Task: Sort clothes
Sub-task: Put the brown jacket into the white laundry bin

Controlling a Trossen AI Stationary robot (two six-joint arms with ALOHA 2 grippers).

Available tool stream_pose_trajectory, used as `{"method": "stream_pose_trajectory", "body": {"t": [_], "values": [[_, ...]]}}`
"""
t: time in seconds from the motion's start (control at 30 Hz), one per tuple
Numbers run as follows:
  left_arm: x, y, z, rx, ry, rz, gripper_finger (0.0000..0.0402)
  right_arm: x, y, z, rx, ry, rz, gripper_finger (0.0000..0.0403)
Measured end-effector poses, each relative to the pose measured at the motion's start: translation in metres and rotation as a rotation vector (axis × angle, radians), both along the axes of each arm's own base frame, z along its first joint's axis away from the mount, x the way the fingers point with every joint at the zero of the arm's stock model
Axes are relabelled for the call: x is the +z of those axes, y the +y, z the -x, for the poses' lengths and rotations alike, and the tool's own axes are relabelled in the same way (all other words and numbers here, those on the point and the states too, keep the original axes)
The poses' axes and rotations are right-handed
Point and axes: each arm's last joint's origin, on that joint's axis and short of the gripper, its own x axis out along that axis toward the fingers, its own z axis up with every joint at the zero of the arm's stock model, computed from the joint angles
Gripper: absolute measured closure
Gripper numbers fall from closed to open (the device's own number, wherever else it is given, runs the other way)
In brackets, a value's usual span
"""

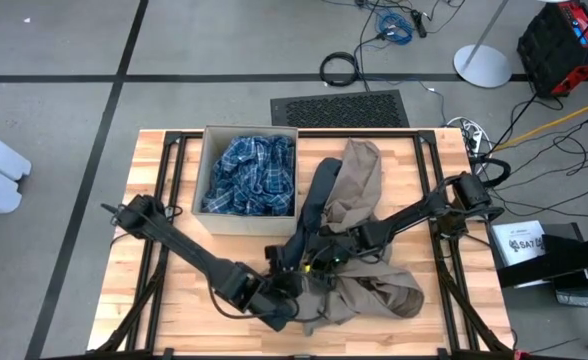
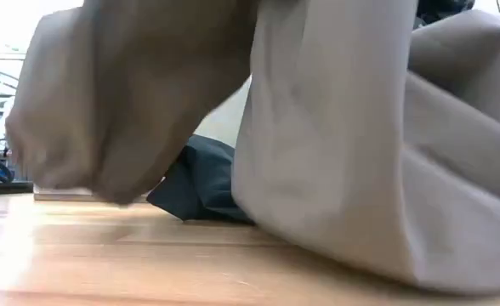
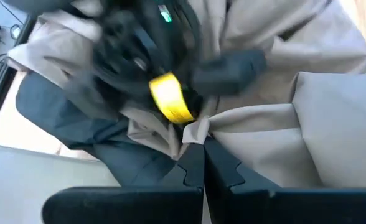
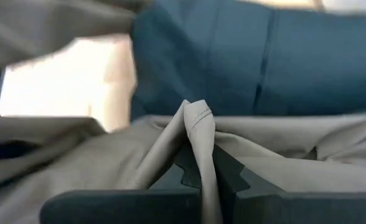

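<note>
Here the khaki-tan garment (image 1: 366, 235) lies crumpled at the centre of the wooden table (image 1: 164, 320), right of the cardboard box (image 1: 202, 165), partly draped over the dark navy garment (image 1: 312, 205). Only the high view shows the blue-and-white plaid garment (image 1: 251, 175), bunched inside the box. The low view shows none of this layout: tan cloth (image 2: 335, 153) fills it, with a navy fold (image 2: 201, 189) resting on the tabletop behind. Each wrist view shows what the high view hides: the grip. The left gripper (image 3: 203, 163) is closed on a pinched ridge of tan fabric (image 3: 332, 137), with the right arm's wrist and its yellow band just beyond. The right gripper (image 4: 206, 168) is clamped on a stitched tan hem (image 4: 198, 124), navy cloth (image 4: 282, 56) behind it. Both arms reach inward from opposite table sides, and the grippers meet over the pile's near edge.
</note>
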Motion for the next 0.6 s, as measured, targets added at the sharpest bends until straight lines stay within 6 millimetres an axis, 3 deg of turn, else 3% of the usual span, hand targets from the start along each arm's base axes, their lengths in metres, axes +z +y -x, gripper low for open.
{"method": "stream_pose_trajectory", "body": {"t": [0.23,0.6], "values": [[-0.006,-0.003,-0.002,0.007,-0.011,-0.02,0.0401,0.032,-0.005,0.004,0.022,-0.115,0.05,0.0363],[0.001,0.009,-0.014,0.053,-0.115,-0.191,0.0401,0.087,0.0,0.028,0.043,-0.23,0.005,0.0196]]}}
